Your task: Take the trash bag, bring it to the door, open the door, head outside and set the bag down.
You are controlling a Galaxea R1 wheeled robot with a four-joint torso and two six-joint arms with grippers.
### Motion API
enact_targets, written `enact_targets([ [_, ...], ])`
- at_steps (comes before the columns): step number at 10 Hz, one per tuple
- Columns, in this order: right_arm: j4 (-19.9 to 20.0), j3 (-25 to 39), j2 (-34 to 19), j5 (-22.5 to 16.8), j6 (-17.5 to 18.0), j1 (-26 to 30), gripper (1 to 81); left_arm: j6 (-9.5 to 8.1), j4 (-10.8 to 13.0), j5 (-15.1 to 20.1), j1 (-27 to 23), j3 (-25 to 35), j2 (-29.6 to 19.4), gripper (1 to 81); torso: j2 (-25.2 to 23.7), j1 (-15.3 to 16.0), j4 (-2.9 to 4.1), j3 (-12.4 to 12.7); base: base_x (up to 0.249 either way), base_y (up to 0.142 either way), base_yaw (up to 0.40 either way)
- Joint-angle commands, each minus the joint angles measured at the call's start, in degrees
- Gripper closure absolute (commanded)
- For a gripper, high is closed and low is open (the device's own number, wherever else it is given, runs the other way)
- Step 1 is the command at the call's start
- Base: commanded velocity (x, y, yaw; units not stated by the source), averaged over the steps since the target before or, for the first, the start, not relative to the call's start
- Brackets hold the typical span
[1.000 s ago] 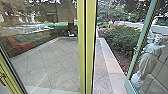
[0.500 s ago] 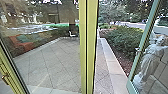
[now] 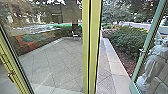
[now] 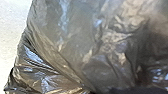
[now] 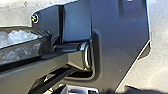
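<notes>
Through the glass I see grey paving (image 3: 62,61) with slanting joints, a white chair (image 3: 75,35) standing near its far edge.

A yellow-green door post (image 3: 86,50) fronts grey paving (image 3: 60,60) crossed by darker lines in a diamond grid. Left of the post, a red-orange patch (image 3: 27,47) borders teal; right of it run a pale beige kerb (image 3: 112,57), deep-green shrubs (image 3: 127,38), a blue-green frame (image 3: 151,37) and a grey-white statue (image 3: 155,62). The trash bag (image 4: 75,37) shows smoky grey-brown, streaked blue and tan
</notes>
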Motion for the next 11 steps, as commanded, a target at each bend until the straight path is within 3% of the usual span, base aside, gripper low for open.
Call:
enact_targets([
  [1,-2.2,-4.5,3.3,2.5,-0.6,-0.3,1.0,0.54,0.0,3.2,-2.5,-0.9,0.0,81.1,0.0,0.0,0.00,0.0,0.000,0.000,0.000],
  [2,-2.7,-6.8,4.8,2.6,-0.6,-0.5,1.0,0.54,0.0,3.2,-2.5,-1.1,-0.1,81.1,0.0,0.0,0.00,3.4,0.000,0.000,0.000],
  [3,-3.0,-9.0,6.3,2.6,-0.6,-0.3,1.0,0.55,0.0,3.2,-2.6,-1.1,-0.1,81.1,0.0,0.0,0.00,1.3,0.000,0.000,0.000],
  [4,-3.1,-9.9,7.1,2.6,-0.6,-0.1,1.0,0.63,0.0,3.2,-2.6,-1.1,0.0,81.1,0.0,0.0,0.00,0.9,0.000,0.000,0.000],
  [11,-4.5,-11.8,9.3,1.7,-0.6,0.1,1.0,0.63,0.0,2.3,-2.6,-1.1,1.0,81.1,-0.1,-0.1,0.00,1.8,0.000,0.000,0.000],
])
